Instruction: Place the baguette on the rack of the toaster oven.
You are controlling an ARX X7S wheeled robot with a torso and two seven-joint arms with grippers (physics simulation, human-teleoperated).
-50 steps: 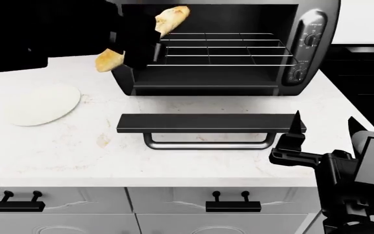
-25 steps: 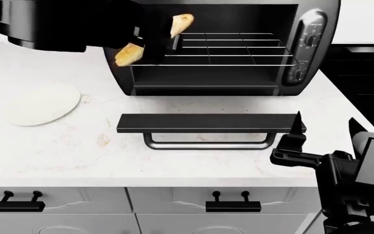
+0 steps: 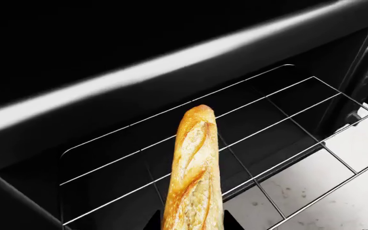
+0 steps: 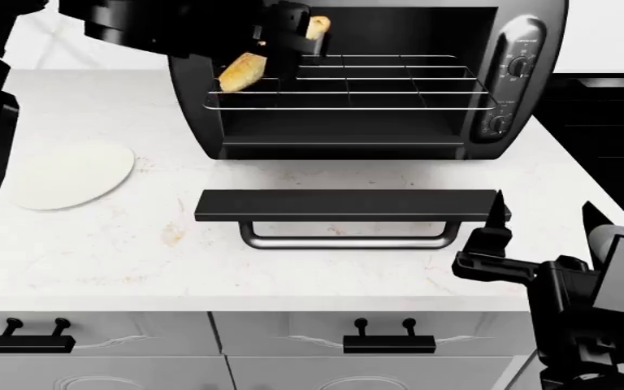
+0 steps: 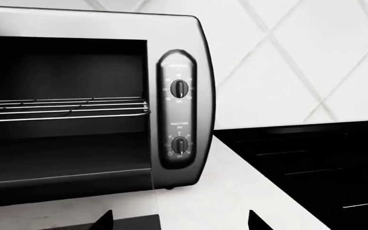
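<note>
In the head view the left claw [image 4: 279,36] hides the middle of the baguette [image 4: 243,71], and whether its far tip touches the rack [image 4: 377,81] is unclear. The left wrist view cuts off the loaf's near end, and the knob [image 4: 519,67] markings are too small to read.

Glossy black toaster oven [image 4: 366,73], wire rack [image 4: 377,81]

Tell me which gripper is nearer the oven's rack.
Left. The left gripper holds the baguette over the rack's left end, inside the toaster oven. The right gripper hovers low, past the open door.
</note>
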